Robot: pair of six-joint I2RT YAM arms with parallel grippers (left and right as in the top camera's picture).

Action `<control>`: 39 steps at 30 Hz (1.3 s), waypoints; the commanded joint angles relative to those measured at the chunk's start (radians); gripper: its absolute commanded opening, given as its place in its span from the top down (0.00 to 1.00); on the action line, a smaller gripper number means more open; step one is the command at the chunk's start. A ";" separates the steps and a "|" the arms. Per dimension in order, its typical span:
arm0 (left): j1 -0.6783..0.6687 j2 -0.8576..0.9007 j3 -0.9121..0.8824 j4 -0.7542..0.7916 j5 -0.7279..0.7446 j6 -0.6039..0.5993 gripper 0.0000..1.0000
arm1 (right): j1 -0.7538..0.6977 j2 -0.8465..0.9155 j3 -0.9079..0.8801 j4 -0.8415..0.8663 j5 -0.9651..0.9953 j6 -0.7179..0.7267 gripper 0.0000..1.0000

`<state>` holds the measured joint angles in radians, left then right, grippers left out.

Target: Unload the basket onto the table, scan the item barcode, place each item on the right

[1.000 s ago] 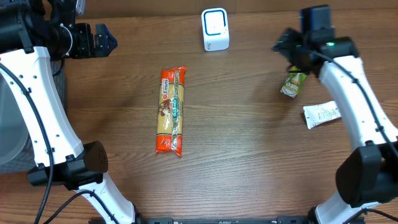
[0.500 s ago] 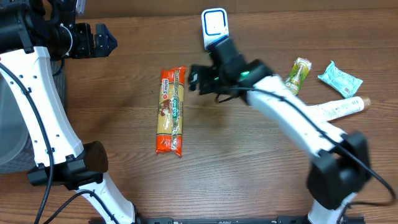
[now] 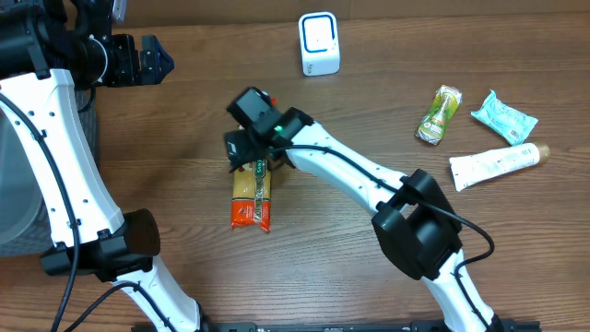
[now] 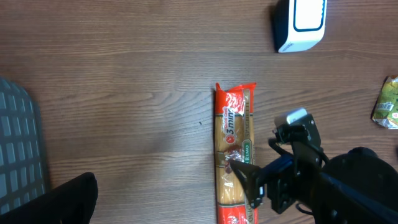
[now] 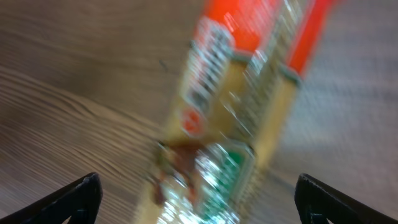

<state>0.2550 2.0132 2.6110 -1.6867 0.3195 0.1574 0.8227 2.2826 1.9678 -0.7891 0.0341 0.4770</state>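
Note:
The item, a long orange and yellow pasta packet (image 3: 250, 192), lies flat on the wooden table left of centre. My right gripper (image 3: 247, 148) hangs open directly over its upper half. In the right wrist view the blurred packet (image 5: 230, 124) fills the space below my right gripper (image 5: 199, 205), with both fingertips (image 5: 78, 199) well apart. The left wrist view shows the packet (image 4: 235, 140) and the right gripper (image 4: 258, 186) beside it. The white scanner (image 3: 319, 43) stands at the back centre. My left gripper (image 3: 152, 60) is raised at the back left, open and holding nothing.
A green sachet (image 3: 437, 114), a teal packet (image 3: 504, 117) and a white tube (image 3: 493, 164) lie at the right. A grey basket (image 3: 14, 198) sits off the table's left edge. The scanner (image 4: 300, 23) also shows in the left wrist view.
My right arm has swept from the right side of the table across to the left and now hangs over the pasta packet, jaws wider. The left arm has not moved.

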 commanded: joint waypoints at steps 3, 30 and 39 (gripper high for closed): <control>-0.007 0.010 0.002 0.000 0.013 0.003 0.00 | 0.031 0.069 0.063 -0.002 0.115 -0.036 0.01; -0.007 0.010 0.002 0.000 0.013 0.003 0.01 | 0.157 0.183 0.062 -0.073 0.436 -0.089 0.00; -0.007 0.010 0.002 0.000 0.013 0.003 0.00 | 0.152 0.183 0.062 -0.115 0.437 -0.095 0.17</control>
<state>0.2550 2.0132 2.6110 -1.6867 0.3195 0.1574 0.9833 2.4474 2.0178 -0.8932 0.4515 0.3878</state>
